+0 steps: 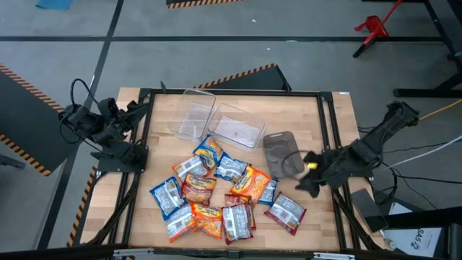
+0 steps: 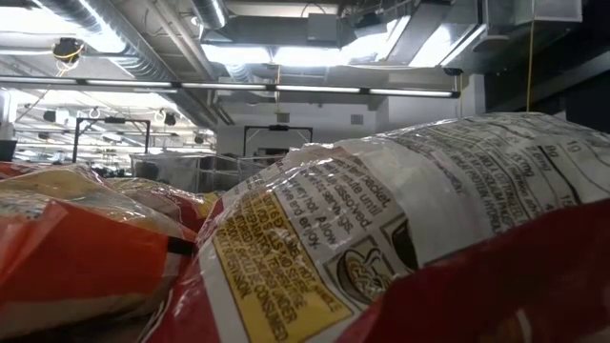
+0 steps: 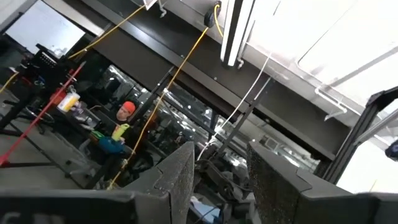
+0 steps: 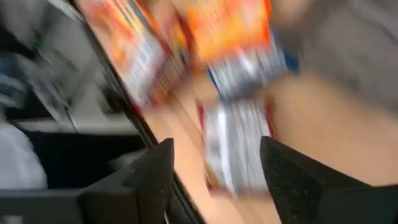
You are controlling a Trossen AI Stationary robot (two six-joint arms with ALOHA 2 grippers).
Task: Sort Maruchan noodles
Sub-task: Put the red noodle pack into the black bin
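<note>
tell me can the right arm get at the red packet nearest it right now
Probably yes: the right gripper hangs open just beside the red-brown packet, which lies on top at the pile's edge with nothing between them.

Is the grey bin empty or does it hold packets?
Empty, as far as the high view shows: the grey bin shows only its own floor, and the packets lie on the table beside it.

Overhead camera looks straight down on my bench [image 1: 328, 115]; low camera sits against the packets [image 2: 400, 238]; both share them.
</note>
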